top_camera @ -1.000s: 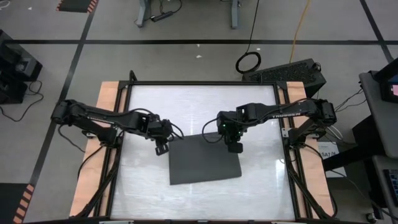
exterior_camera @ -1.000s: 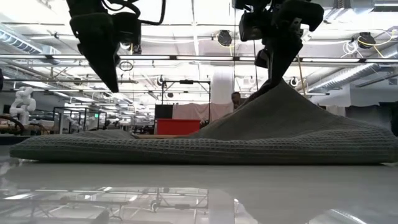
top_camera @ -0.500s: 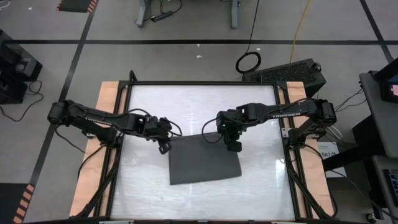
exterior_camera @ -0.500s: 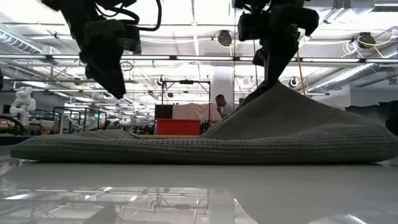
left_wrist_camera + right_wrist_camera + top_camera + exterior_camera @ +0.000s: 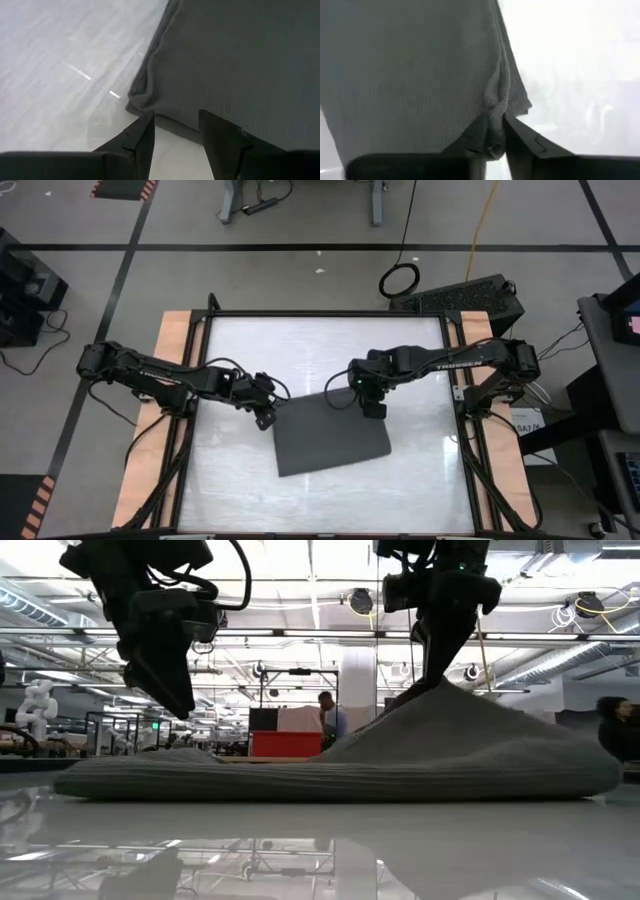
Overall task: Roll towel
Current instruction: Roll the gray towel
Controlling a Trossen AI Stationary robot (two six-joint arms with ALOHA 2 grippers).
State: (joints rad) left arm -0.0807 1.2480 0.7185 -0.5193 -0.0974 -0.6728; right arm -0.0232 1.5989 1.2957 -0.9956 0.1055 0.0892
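plain dark grey soft cloth towel (image 5: pixel 330 435) lies mid-table. right gripper (image 5: pixel 492 135) pinches its far corner, lifting it into a peak, likely to start the roll. left gripper (image 5: pixel 175 135), fingers spread, hovers above the opposite far corner, holding nothing.

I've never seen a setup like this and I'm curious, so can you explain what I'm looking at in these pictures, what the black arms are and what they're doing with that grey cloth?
These are two robot arms at a glossy white table, each ending in a two-finger gripper. One picture looks straight down, one looks level across the tabletop, and two come from cameras on the arms' wrists. The only thing on the table is a dark grey towel, lying mostly flat. The right gripper pinches one far corner between its fingers and lifts it, so the cloth rises like a tent in the level view. The left gripper hovers at the other far corner, fingers apart, holding nothing. People show in the room behind.
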